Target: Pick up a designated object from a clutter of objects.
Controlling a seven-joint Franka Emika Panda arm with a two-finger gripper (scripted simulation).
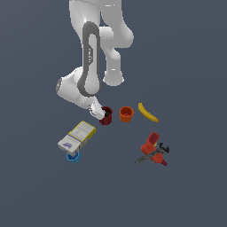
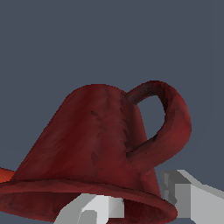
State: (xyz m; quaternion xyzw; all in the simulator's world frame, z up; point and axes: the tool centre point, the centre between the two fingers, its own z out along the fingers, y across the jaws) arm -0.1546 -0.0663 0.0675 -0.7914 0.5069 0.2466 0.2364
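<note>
Although the flat white and yellow box [image 1: 76,136] at the exterior view's lower left carries dark print on its top face, the marks are too small to read, and no brand or lettering shows on anything else. One of each thing lies on the dark grey floor [image 1: 190,195]: one small dark red mug with a side handle [image 1: 106,115], one brighter orange handleless cup [image 1: 126,114], one curved yellow banana [image 1: 147,112], one box, one blue cup [image 1: 73,156] and one red tool crossed by a grey wrench [image 1: 154,150].

The mug stands just left of the frame's centre, with the orange cup just beside it toward the exterior view's right and the banana further right again. The blue cup peeps out from under the box's lower corner. The tool sits well apart at lower right.

The white arm's gripper [image 1: 98,111] is down at the mug's rim. In the wrist view the mug [image 2: 100,144] fills the frame, one pale finger [image 2: 94,210] showing inside the rim and the other [image 2: 190,197] outside the wall by the handle. Whether the fingers press the wall I cannot tell.
</note>
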